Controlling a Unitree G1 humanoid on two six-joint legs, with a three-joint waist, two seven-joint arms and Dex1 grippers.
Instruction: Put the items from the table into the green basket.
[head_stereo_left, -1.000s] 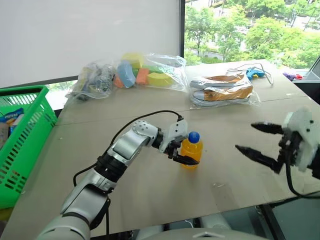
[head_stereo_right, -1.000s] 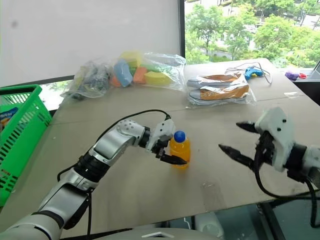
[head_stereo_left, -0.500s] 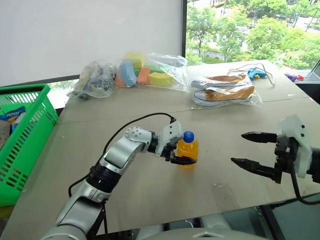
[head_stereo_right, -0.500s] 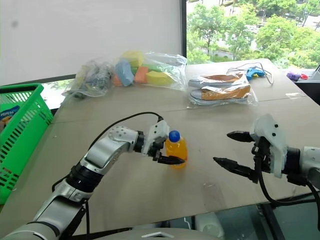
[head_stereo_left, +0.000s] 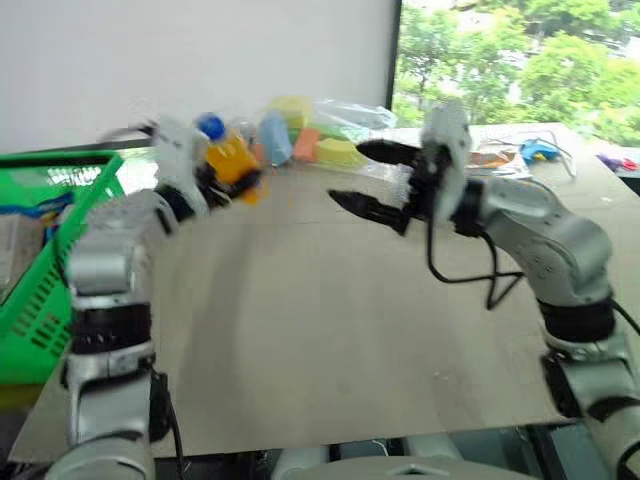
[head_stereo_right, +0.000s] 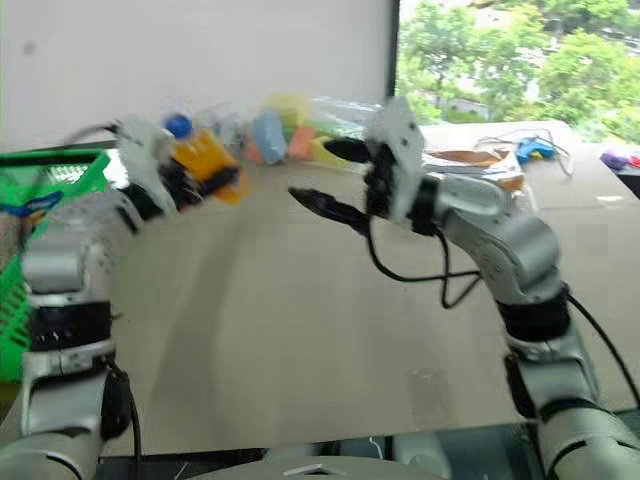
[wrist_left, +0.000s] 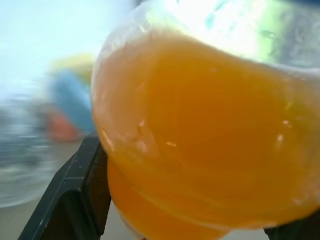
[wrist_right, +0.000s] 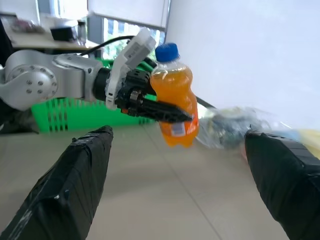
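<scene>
The left gripper (head_stereo_left: 228, 182), clamped on the orange drink bottle (head_stereo_left: 228, 160), has lifted it off the tabletop's (head_stereo_left: 330, 330) middle toward the green basket (head_stereo_left: 45, 300) at the left edge, while the right gripper (head_stereo_left: 375, 180) trails wide open

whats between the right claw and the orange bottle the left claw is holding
Nothing. In the left eye view, the clear bag of coloured foam blocks shows behind the gap between the open right claw and the orange bottle in the left claw.
</scene>
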